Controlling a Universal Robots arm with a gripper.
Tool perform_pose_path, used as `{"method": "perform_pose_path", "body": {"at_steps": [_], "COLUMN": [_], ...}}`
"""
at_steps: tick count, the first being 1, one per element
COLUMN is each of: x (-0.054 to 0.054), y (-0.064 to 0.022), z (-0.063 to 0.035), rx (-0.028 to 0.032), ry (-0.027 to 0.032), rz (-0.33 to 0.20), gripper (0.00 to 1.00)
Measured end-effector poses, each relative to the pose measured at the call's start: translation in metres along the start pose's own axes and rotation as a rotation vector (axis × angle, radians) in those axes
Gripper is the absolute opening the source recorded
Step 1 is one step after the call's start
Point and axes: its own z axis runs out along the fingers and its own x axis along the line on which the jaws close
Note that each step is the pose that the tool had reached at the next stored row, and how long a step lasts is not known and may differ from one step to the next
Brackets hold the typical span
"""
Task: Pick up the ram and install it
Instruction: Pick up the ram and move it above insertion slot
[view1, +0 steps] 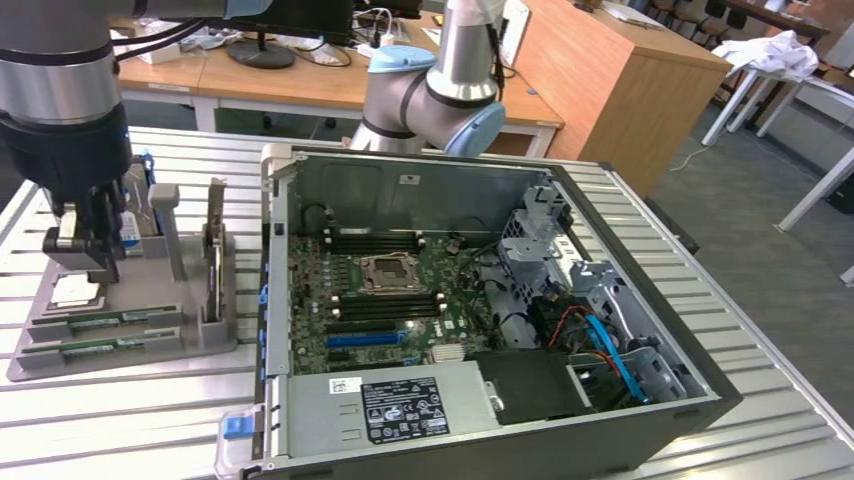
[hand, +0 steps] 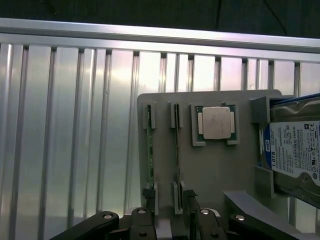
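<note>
The gripper (hand: 170, 212) hangs spread and empty over one end of the grey tray (hand: 215, 172), its fingers either side of the ram (hand: 176, 150), which stands on edge in its slot. The twin stick (hand: 149, 150) sits just beside it, seemingly in line with one finger, so a descent could strike that neighbour. An off-centre pinch might tilt or jam the thin board.

From high and oblique, we overlook the whole bench (view1: 120, 430), holder (view1: 187, 335) at nine o'clock; our wrist camera faces straight down, close over that holder (hand: 210, 170).
</note>
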Motion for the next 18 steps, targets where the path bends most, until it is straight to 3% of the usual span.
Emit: {"method": "perform_pose_path", "body": {"at_steps": [18], "x": [0.000], "y": [-0.0025], "z": [0.0127], "rx": [0.0000], "ry": [0.0000], "rz": [0.000], "gripper": [0.36]}}
